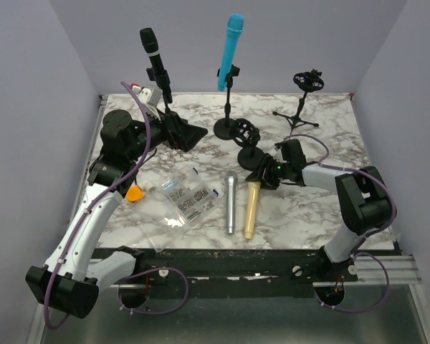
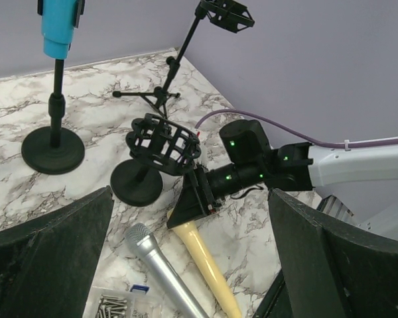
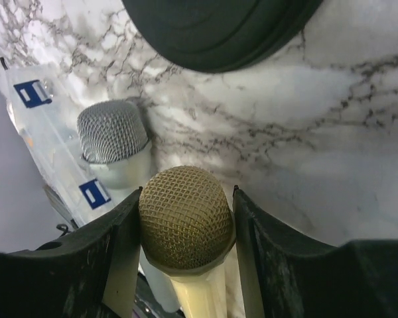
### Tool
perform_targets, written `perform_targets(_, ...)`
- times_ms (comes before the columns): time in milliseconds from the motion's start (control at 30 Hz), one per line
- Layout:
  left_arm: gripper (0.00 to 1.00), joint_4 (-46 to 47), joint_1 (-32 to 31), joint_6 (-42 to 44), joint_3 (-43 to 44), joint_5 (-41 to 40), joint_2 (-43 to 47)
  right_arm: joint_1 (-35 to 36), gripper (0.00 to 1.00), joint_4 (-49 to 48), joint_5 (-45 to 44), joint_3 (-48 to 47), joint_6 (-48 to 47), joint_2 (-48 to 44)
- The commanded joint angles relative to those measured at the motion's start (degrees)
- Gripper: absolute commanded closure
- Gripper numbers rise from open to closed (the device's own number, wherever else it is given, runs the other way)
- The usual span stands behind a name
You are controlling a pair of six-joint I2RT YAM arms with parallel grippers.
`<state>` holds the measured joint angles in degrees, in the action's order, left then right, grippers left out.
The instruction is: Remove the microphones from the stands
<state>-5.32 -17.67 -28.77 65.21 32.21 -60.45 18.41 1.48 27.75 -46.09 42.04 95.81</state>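
A cream microphone (image 1: 250, 211) with a gold mesh head (image 3: 184, 218) is tilted with its head just off the marble table. My right gripper (image 1: 262, 176) is shut on that head, and both fingers (image 3: 123, 245) press against the mesh. Just behind it stands a short black stand (image 1: 249, 137) with an empty shock mount (image 2: 162, 142). My left gripper (image 1: 188, 134) hangs open at the back left, by the foot of the stand that carries a black microphone (image 1: 153, 61). Nothing lies between its fingers (image 2: 46, 245), which frame the cream microphone (image 2: 209, 268) from afar.
A silver microphone (image 1: 231, 204) lies left of the cream one. A blue microphone (image 1: 231, 50) sits on a round-base stand at the back centre, and an empty tripod stand (image 1: 307, 86) at the back right. Clear bags of screws (image 1: 186, 199) and an orange object (image 1: 134, 193) lie front left.
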Motion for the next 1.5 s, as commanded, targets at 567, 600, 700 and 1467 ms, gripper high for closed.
perform_targets(567,0.02,0.27,0.44,0.13,0.33,1.35,0.24,1.98,0.40,-7.65,-0.38,-2.61,2.40,4.87)
perform_targets(600,0.02,0.38,0.44,0.12,0.33,1.37,0.24,1.98,0.39,-7.28,-0.71,-2.62,2.26,4.47)
perform_targets(700,0.02,0.40,0.44,0.03,0.34,1.37,0.33,1.93,0.36,-6.33,-1.50,-2.54,1.69,3.76)
perform_targets(1467,0.02,0.99,0.44,-0.54,0.18,1.90,0.71,-16.97,0.27,5.87,-16.07,9.46,-3.72,-24.25)
